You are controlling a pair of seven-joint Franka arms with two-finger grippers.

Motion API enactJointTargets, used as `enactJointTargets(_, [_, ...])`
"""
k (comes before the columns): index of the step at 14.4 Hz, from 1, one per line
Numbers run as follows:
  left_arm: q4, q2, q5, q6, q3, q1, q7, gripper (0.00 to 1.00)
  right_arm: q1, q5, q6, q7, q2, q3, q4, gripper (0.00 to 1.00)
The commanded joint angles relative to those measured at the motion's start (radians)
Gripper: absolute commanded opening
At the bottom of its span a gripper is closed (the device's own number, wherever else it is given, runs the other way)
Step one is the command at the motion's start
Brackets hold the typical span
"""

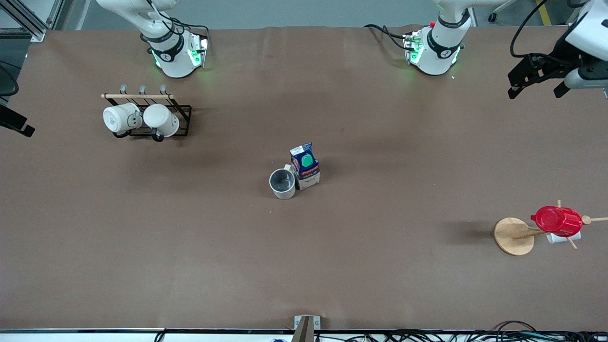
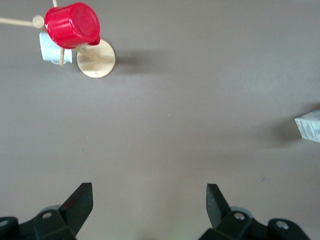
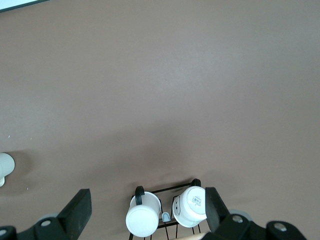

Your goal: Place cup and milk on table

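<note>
We see one cup [image 1: 282, 183] and one milk [image 1: 305, 166] upright at the frame's centre, touching side by side on the tabletop [image 1: 380, 166], so the placing looks done to us. Our left pincer [image 1: 536, 78] hangs wide and empty at the upper right edge; our right pincer [image 3: 145, 210] spreads wide above the black rack [image 1: 156, 116], where two white mugs [image 1: 140, 119] hang. At lower right, one red cup [image 1: 558, 221] sits on a wooden stand [image 1: 513, 236].
</note>
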Motion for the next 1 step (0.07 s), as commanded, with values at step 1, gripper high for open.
enactJointTargets(1, [0.005, -0.003, -0.018, 0.007, 0.002, 0.003, 0.038, 1.00, 0.018, 0.018, 0.035, -0.009, -0.070, -0.017, -0.085, 1.00])
